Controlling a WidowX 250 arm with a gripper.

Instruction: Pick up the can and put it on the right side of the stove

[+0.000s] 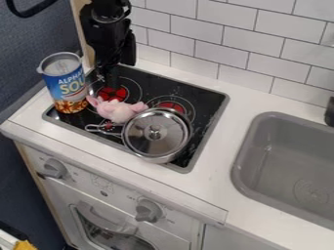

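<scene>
A black gripper point(111, 77) hangs over the toy stove's point(207, 117) rear left, its spread impossible to tell. The soup can point(64, 84) stands at the stove's left edge, beside a pink plush toy point(116, 110).

blue-labelled can point(64, 84), pink plush toy point(118, 110), black stovetop point(207, 103), grey sink point(261, 161)

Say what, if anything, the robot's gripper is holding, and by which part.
Nothing is held: the gripper hangs over the stove, beside the can and behind the pink toy, gripping neither.
</scene>
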